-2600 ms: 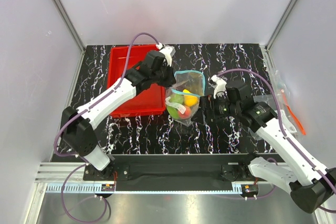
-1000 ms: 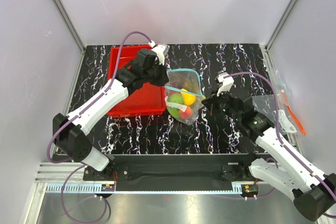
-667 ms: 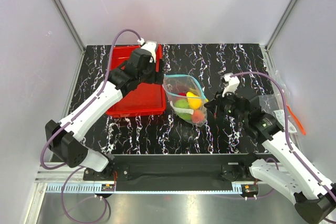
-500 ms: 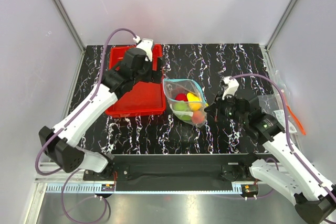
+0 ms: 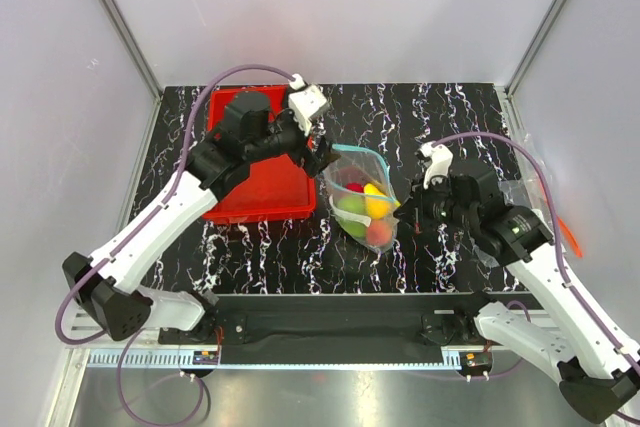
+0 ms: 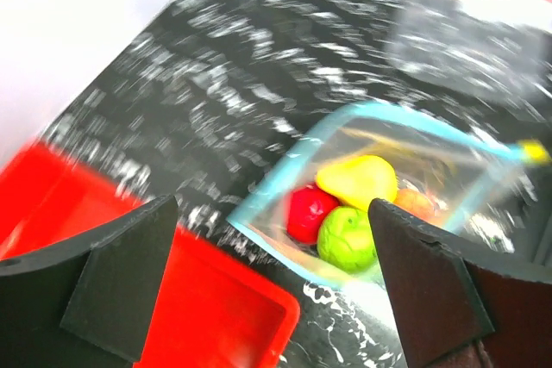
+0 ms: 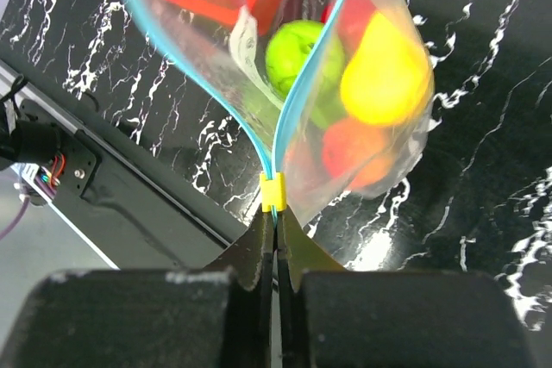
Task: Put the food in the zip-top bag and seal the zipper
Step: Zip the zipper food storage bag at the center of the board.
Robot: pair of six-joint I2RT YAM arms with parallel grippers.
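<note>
Now the left pincer (image 5: 318,153), which had drawn back over the red tray (image 5: 250,195), is again at the zip-top bag (image 5: 352,179), jaws wide and empty. The food (image 5: 366,209) sits inside, so only sealing remains. The right pincer (image 7: 276,223) is clamped tight on the gaping zipper's (image 7: 298,92) end.

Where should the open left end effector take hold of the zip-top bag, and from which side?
Grip the teal zipper at its corner beside the red tray, coming from above on the tray side. The right end effector pinches the opposite end at the yellow slider, and the toy fruit lie deeper, so that thin rim stands free.
</note>
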